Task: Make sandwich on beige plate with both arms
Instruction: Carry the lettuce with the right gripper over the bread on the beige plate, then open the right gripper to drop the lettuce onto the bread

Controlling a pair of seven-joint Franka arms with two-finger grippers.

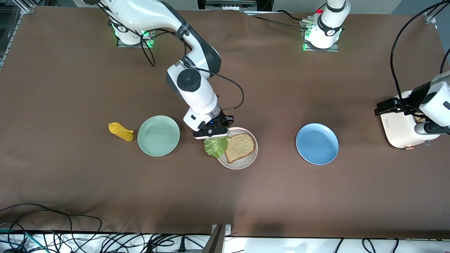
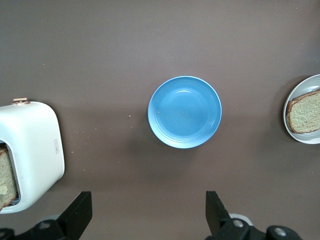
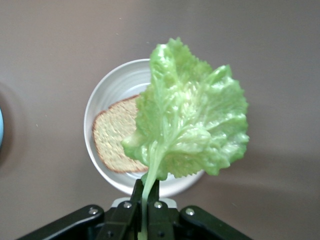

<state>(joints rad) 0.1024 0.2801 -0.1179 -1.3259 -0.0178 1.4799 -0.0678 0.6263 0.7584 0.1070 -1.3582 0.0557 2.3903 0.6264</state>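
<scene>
Lettuce leaf (image 3: 192, 120) hangs over beige plate (image 1: 246, 162), covering part of bread slice (image 1: 240, 147) lying on it. Right gripper (image 3: 145, 202) clamped on leaf stem. Second slice (image 2: 6, 177) sits in white toaster (image 2: 35, 145), cut off by frame edge. Left gripper (image 2: 147, 212) jaws spread, empty, above table near toaster. Blue plate (image 1: 317, 143), green plate (image 1: 158, 135) empty.

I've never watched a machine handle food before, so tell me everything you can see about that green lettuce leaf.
The lettuce leaf is bright green, crinkled and frilly at its edges, with a pale stalk and veins fanning out from it; it looks glossy. The right gripper is shut on the stalk, so the leaf hangs in the air, spread broad and flat. It is over the beige plate, at the rim toward the right arm's end of the table, partly covering the bread slice lying there. Whether it touches the bread cannot be told.
</scene>
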